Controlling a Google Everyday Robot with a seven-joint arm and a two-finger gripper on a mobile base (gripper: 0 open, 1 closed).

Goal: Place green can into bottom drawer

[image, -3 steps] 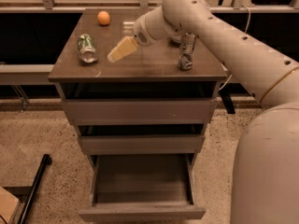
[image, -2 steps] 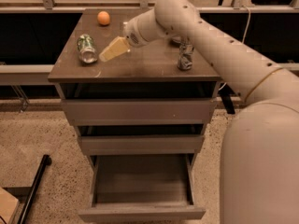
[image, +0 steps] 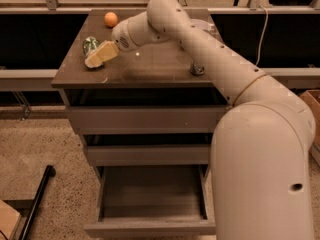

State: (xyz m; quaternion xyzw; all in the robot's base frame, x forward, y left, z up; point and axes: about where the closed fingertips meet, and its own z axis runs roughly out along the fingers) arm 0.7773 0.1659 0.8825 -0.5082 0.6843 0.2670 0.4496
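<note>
The green can (image: 89, 44) lies on its side at the left of the cabinet top (image: 150, 66). My gripper (image: 96, 59), with its cream-coloured end, reaches in from the right and sits right at the can's near side, covering its lower part. I cannot tell if it touches the can. The bottom drawer (image: 150, 221) is pulled open below, and its dark interior holds nothing I can see. The two shallower drawers above it are less far out.
An orange (image: 111, 19) sits at the back left of the top. The base of a silver-grey can (image: 197, 69) shows under my arm at the right. A black pole (image: 37, 199) lies on the floor at the left, and a cardboard box (image: 314, 114) stands at the right.
My gripper has moved left across the cabinet top, from the middle to right against the green can. The can and the drawers have not moved.
</note>
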